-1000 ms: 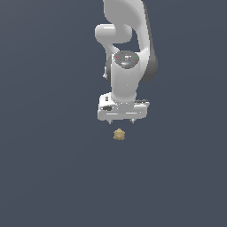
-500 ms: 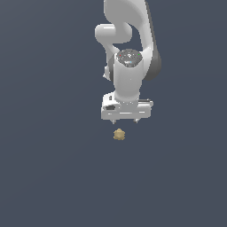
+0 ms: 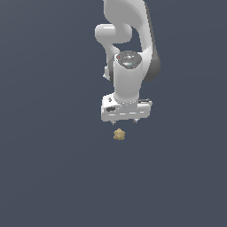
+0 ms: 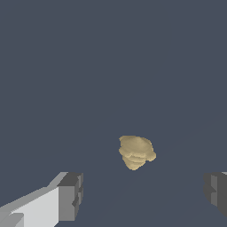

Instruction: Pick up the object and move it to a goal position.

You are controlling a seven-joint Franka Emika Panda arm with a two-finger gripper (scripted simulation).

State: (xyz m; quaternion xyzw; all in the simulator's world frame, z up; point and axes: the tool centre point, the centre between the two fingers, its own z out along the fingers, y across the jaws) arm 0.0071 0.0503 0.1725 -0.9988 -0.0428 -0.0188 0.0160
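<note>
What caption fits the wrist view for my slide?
Open gripper fingers flank empty space just short of the small tan lumpy object on the grey floor.

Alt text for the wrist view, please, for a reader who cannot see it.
A small tan lumpy object lies on a plain dark grey floor, ahead of the open gripper. Its two grey fingertips stand wide apart at either side, touching nothing.

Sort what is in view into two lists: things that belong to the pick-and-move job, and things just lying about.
Part of the job:
- tan lumpy object, resting on the dark surface
- gripper, open, fingers apart on either side of the object, not touching it

Lying about:
- nothing else visible; only the plain dark surface
</note>
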